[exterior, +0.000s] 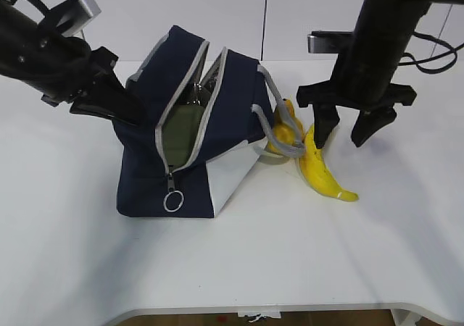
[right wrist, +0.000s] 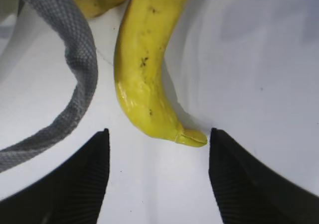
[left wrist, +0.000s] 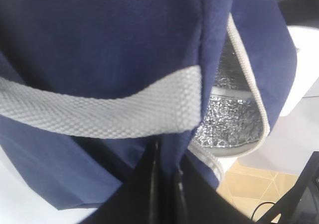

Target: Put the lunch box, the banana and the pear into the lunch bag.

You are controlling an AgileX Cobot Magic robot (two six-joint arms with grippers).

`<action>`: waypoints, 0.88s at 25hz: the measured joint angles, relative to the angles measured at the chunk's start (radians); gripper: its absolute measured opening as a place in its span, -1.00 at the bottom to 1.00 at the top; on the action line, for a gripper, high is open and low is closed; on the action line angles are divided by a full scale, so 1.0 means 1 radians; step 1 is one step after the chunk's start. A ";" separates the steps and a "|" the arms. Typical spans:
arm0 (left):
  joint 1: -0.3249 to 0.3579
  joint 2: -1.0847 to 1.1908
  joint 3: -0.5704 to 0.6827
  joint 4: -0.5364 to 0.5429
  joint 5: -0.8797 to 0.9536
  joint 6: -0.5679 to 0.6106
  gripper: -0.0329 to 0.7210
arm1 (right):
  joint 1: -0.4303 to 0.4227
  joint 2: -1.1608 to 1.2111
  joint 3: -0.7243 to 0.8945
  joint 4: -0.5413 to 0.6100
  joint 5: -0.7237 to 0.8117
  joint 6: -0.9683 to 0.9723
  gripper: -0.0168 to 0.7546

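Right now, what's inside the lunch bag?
Through the open zipper of the lunch bag, a sage-green lid of the lunch box and silver lining show. Anything deeper is hidden by the fabric.

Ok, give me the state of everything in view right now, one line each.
lunch bag: unzipped, mouth open
lunch box: inside the bag
banana: on the table, outside the bag
pear: outside, beside the bag
left end effector: shut on bag fabric
right end effector: open, above the banana

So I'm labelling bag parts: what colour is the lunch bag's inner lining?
Shiny crinkled silver foil lining inside the navy lunch bag; clearest in the left wrist view.
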 joint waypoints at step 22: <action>0.000 0.000 0.000 0.027 0.021 0.000 -0.92 | 0.000 0.123 0.019 0.058 -0.131 -0.064 0.30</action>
